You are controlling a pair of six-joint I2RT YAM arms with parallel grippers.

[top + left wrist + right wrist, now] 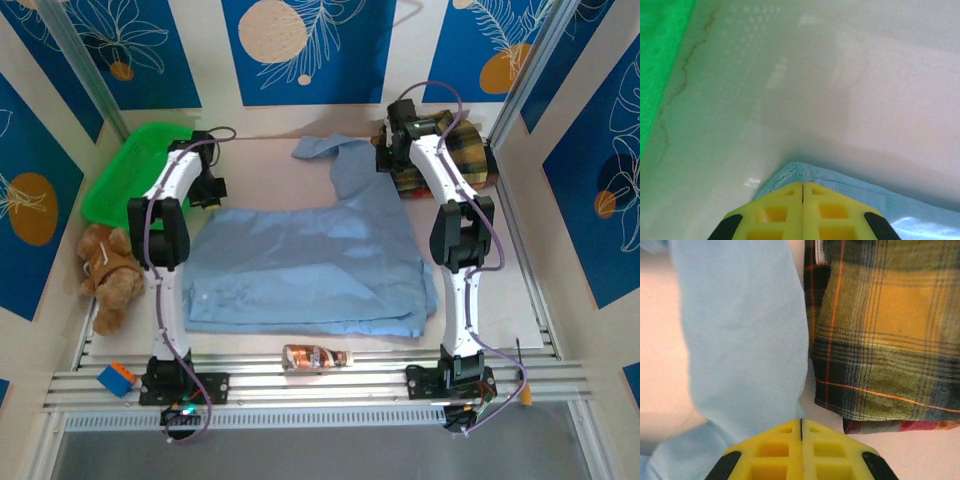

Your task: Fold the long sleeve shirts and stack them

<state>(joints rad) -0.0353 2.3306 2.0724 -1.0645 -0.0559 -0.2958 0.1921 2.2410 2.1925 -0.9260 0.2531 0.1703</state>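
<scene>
The light blue shirt lies spread flat across the middle of the table, one sleeve reaching toward the back. My left gripper is at the shirt's back left corner, its yellow fingers shut on that hemmed corner. My right gripper is at the right edge of the raised sleeve, shut on the blue cloth. The yellow-and-brown plaid shirt lies bunched at the back right, just right of the right gripper, with a narrow strip of table between it and the blue cloth.
A green plastic basket stands at the back left, its wall near the left gripper. A brown teddy bear lies at the left edge. A small bottle and a blue-and-orange block rest on the front rail.
</scene>
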